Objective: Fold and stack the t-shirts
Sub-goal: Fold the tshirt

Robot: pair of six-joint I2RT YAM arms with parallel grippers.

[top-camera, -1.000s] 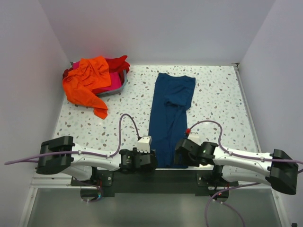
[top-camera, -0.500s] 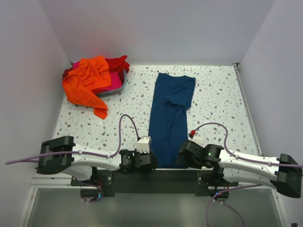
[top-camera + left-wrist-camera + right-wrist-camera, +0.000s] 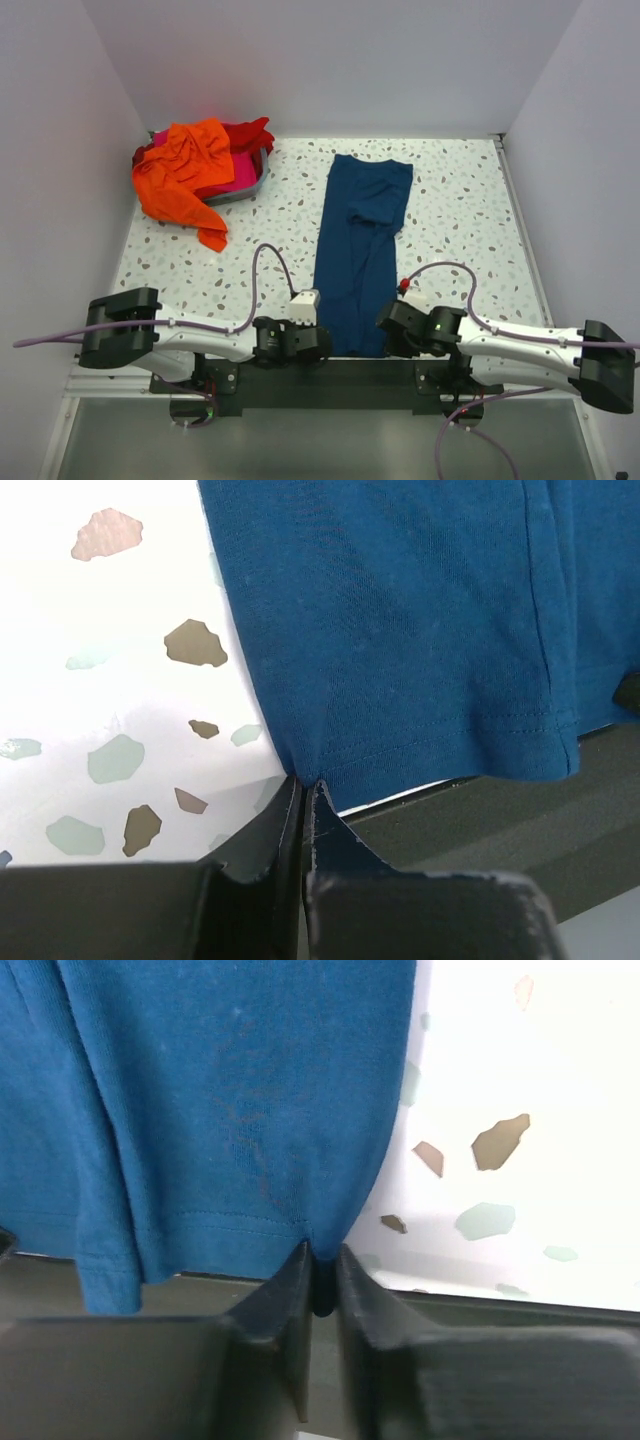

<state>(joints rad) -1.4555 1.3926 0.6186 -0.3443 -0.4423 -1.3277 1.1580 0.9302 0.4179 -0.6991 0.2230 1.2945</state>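
- Black left gripper (image 3: 303,792) pinches one near hem corner of the long-folded navy cotton t-shirt (image 3: 400,630); right gripper (image 3: 322,1260) nips the other.
- Shirt lies right of the grey plastic tray (image 3: 250,186).
- Shallow bites could slip on lifting, spoiling the fold.

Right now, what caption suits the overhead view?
Overhead: left end effector and right end effector pinch the navy t-shirt by its near hem corners; bright shirts piled far-left.
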